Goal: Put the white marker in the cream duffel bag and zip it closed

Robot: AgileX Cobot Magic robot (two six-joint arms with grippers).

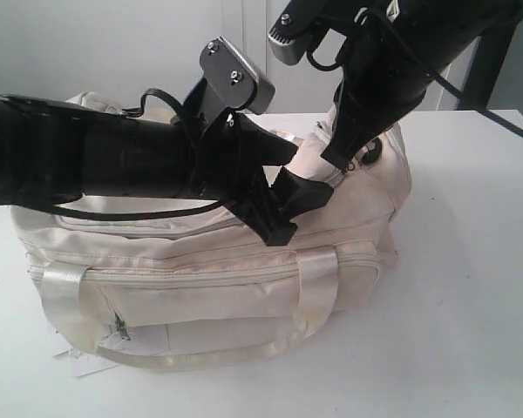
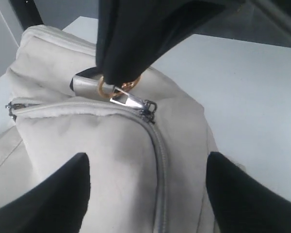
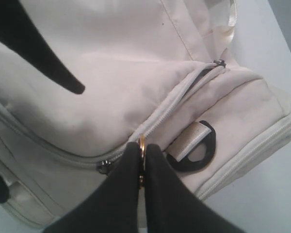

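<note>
White table: right claw (image 3: 142, 148) pinches the gold ring (image 3: 142, 141) at the bag's (image 1: 200, 287) right end, zip (image 3: 169, 109) running left; left claw (image 2: 148, 156) gapes empty.

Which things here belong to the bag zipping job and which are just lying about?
Job: cream duffel bag, zipper pull, right gripper shut on that pull, left gripper open over the bag. Marker not in sight.
Just there: white paper tag, black D-ring, table.

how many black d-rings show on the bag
1. The black D-ring is on the end of the cream duffel bag, beside the right gripper pinching the gold zipper charm. The other end is partly behind the left arm, so a second may be hidden.
</note>
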